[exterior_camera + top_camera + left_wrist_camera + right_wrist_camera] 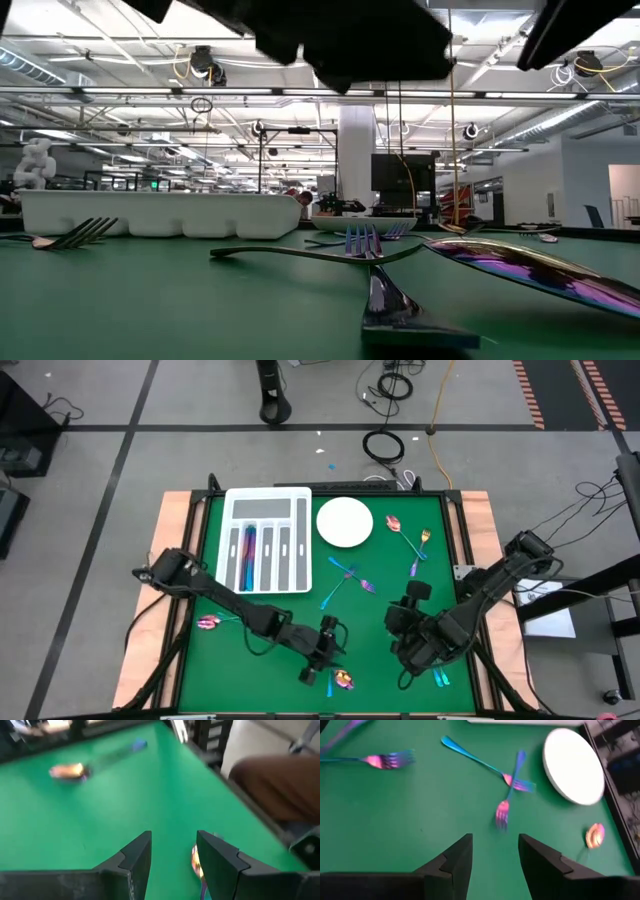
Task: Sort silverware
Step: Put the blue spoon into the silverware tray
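The silverware is thin iridescent forks and spoons scattered on the green mat. Two crossed forks (346,576) (510,779) lie mid-table, and some pieces lie in the white tray (266,540). My left gripper (321,666) (173,841) is open and hovers near the table's near edge. A spoon (343,680) (195,860) lies just outside one of its fingers. My right gripper (401,623) (495,842) is open above bare mat, on the near side of the crossed forks.
The round white plate (345,522) (573,765) sits beside the tray at the far edge. A spoon (393,522) and a fork (420,552) lie right of the plate. One fork (208,622) lies at the left, and blue pieces (440,677) lie near the right arm.
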`<state>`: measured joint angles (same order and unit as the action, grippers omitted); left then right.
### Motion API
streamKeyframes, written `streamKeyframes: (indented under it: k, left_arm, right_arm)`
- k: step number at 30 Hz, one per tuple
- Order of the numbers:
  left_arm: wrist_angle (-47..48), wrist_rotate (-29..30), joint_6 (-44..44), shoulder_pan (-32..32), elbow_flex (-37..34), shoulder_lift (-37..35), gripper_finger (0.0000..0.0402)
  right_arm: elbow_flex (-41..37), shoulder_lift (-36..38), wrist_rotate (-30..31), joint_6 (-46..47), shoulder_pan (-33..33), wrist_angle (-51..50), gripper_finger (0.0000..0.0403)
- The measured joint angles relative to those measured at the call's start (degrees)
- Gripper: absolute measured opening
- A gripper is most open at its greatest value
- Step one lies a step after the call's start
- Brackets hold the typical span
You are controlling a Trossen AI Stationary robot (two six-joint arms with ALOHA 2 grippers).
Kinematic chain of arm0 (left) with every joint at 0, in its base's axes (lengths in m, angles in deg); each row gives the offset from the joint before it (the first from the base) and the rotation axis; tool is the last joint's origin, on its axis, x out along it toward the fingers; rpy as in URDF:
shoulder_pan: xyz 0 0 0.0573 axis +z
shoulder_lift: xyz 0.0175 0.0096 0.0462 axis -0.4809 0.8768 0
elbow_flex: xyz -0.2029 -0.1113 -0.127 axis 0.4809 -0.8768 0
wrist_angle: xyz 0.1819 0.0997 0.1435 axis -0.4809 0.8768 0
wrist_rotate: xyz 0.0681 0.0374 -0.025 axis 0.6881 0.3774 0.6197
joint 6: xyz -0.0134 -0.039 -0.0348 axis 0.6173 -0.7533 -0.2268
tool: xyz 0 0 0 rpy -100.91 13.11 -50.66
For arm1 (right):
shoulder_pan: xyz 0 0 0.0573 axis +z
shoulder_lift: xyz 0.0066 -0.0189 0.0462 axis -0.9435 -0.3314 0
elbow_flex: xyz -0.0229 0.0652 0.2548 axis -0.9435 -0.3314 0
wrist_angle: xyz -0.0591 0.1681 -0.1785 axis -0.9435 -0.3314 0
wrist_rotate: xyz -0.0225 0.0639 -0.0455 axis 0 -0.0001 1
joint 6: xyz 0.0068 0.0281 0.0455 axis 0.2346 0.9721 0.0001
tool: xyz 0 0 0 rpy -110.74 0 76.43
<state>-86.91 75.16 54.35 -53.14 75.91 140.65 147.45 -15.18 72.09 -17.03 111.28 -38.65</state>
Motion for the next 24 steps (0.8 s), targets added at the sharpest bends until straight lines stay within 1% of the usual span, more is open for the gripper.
streamKeyframes:
  k: [4,9,12,16,24]
  left_arm:
    - [5.97,-0.16,-0.15,0.00,0.99,2.00,0.0160]
    - [11.07,-2.77,-0.17,0.00,1.05,2.15,0.0160]
    - [14.49,-3.10,-0.19,0.00,1.05,2.15,0.0160]
    - [17.15,-3.12,-0.24,0.02,1.05,2.15,0.0160]
    - [17.50,-3.14,-0.11,0.04,1.05,2.15,0.0160]
  right_arm:
    - [0.00,0.00,0.76,3.45,0.42,-2.19,0.0148]
    - [0.00,0.00,1.85,3.67,0.30,-2.19,0.0148]
    - [0.00,0.00,1.85,3.67,0.24,-2.17,0.0148]
    - [0.00,0.00,1.85,3.67,0.23,-2.11,0.0148]
    - [0.00,0.00,1.85,3.67,0.22,-1.45,0.0148]
